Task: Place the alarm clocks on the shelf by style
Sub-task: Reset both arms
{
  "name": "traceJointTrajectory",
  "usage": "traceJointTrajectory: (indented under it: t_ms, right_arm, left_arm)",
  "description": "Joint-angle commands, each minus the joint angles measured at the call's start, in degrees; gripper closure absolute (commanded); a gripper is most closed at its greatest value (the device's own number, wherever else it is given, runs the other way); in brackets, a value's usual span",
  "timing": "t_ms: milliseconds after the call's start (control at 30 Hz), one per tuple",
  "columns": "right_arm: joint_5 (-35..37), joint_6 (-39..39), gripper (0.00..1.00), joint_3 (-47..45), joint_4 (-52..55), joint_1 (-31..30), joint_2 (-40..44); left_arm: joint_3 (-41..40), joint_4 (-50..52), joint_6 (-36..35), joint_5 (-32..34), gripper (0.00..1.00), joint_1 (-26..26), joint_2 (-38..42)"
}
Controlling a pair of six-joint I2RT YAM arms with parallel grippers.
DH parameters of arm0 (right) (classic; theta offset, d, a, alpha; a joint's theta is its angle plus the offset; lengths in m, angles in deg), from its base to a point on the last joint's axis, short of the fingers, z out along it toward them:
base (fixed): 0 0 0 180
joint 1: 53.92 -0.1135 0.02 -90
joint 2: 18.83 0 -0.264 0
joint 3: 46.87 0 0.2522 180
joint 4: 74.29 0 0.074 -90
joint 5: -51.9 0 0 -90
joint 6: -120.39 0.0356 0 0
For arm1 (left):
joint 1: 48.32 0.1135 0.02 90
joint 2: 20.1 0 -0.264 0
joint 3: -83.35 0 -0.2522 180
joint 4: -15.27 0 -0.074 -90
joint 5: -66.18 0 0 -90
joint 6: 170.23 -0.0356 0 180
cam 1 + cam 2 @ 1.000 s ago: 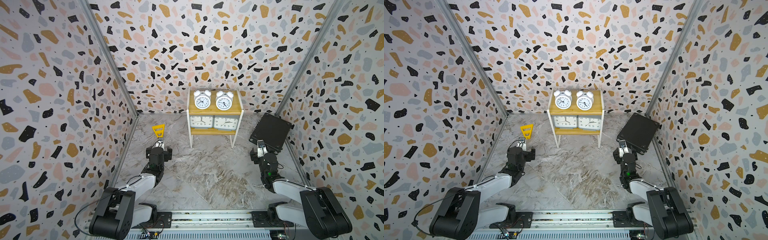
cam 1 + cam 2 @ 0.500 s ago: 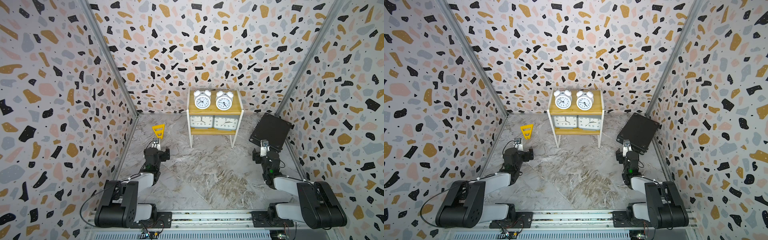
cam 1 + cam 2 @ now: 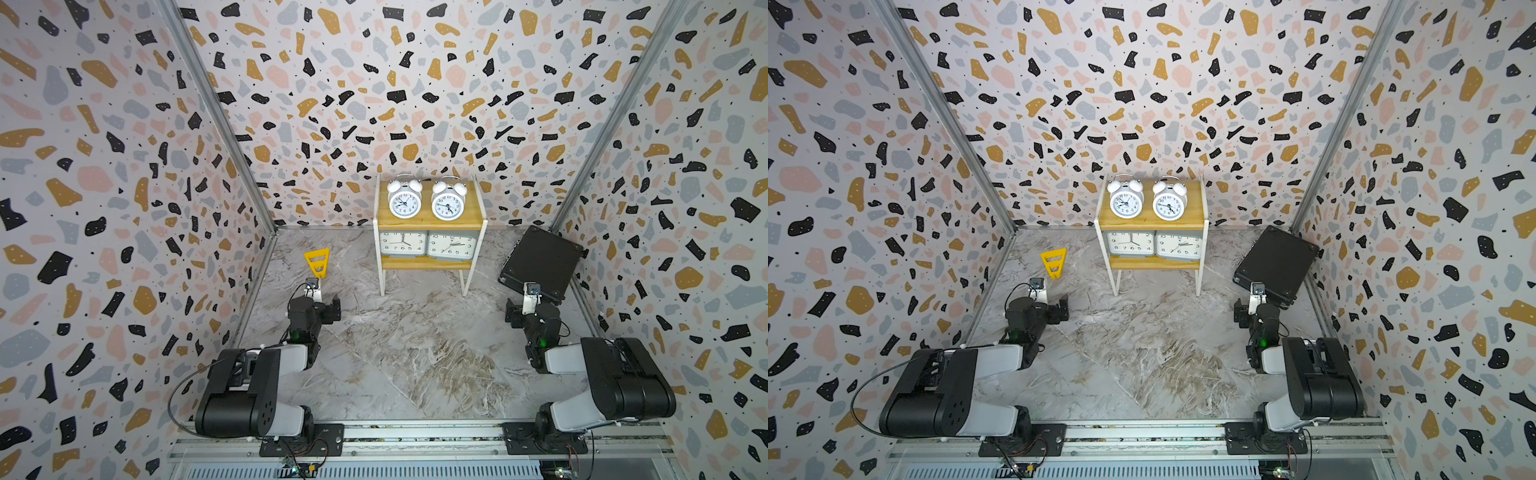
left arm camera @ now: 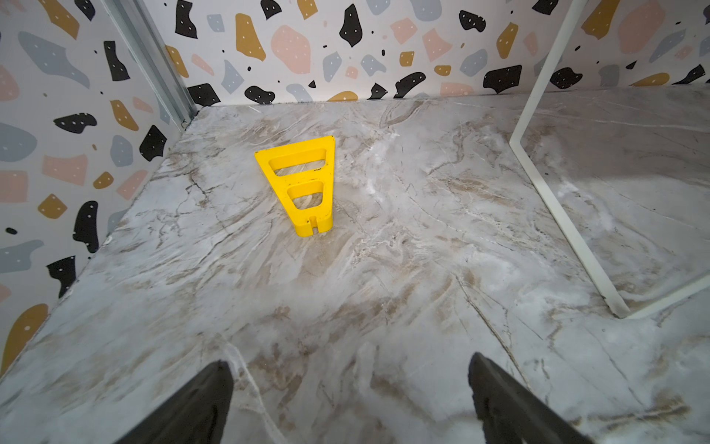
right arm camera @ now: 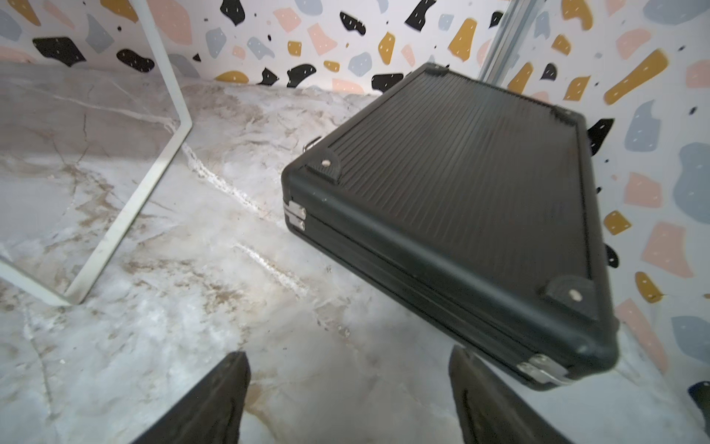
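Observation:
The shelf (image 3: 430, 225) stands at the back wall, seen in both top views. Two white twin-bell alarm clocks (image 3: 404, 203) (image 3: 447, 204) stand side by side on its top board. Two grey rectangular alarm clocks (image 3: 402, 243) (image 3: 452, 247) fill the lower board. My left gripper (image 3: 320, 302) hovers low over the floor at front left, open and empty (image 4: 349, 365). At front right my right gripper (image 3: 527, 308) is also open and empty (image 5: 347, 355). Both are well short of the shelf (image 3: 1152, 224). Only white shelf legs (image 4: 538, 161) (image 5: 153, 169) show in the wrist views.
A yellow wedge-shaped piece (image 3: 317, 261) (image 4: 303, 184) lies on the marble floor just ahead of the left gripper. A shut black case (image 3: 540, 264) (image 5: 461, 192) lies against the right wall, close ahead of the right gripper. Patterned walls enclose three sides.
Both arms have moved at the elbows, above their bases at the front rail. The grippers themselves shifted only slightly. The clocks have not moved.

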Motion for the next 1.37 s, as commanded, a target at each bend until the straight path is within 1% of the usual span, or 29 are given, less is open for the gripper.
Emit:
traceJointTrajectory:
  t_ms: [0, 33, 100, 167, 233, 300, 467, 600, 1333]
  right_arm:
    - [-0.97, 0.5, 0.12, 2.95, 2.65, 0.24, 0.51]
    - [-1.31, 0.25, 0.12, 3.4, 1.92, 0.25, -0.3]
    - [-1.67, 0.27, 0.11, 5.07, 6.34, 0.25, 0.29]
    - [-2.29, 0.02, 0.09, 4.71, 4.37, 0.27, -0.51]
    - [-2.12, 0.11, 0.08, 5.0, 6.12, 0.29, 0.08]
    - [-2.29, -0.06, 0.07, 4.88, 4.78, 0.23, -0.4]
    - [-2.12, -0.01, 0.05, 4.97, 5.6, 0.22, -0.17]
    - [-2.11, -0.04, 0.0, 4.97, 5.28, 0.27, -0.27]
    - [-2.12, -0.02, 0.01, 4.89, 5.25, 0.24, -0.27]
  left_arm:
    - [0.08, -2.64, 0.61, -0.7, 0.01, 0.31, -0.15]
    - [0.08, -2.63, 0.58, -0.68, 0.01, 0.31, -0.07]
    - [0.07, -2.71, 0.64, -0.68, 0.01, 0.31, -0.07]
    - [-0.02, -2.8, 0.65, -0.69, 0.01, 0.31, -0.05]
    - [0.07, -2.8, 0.63, -0.7, 0.01, 0.31, -0.08]
    - [-0.01, -2.72, 0.61, -0.68, 0.01, 0.31, -0.08]
    - [0.07, -2.71, 0.65, -0.68, 0.01, 0.31, -0.08]
    - [0.07, -2.66, 0.64, -0.69, 0.01, 0.31, -0.07]
    - [0.13, -2.62, 0.56, -0.69, 0.01, 0.31, -0.16]
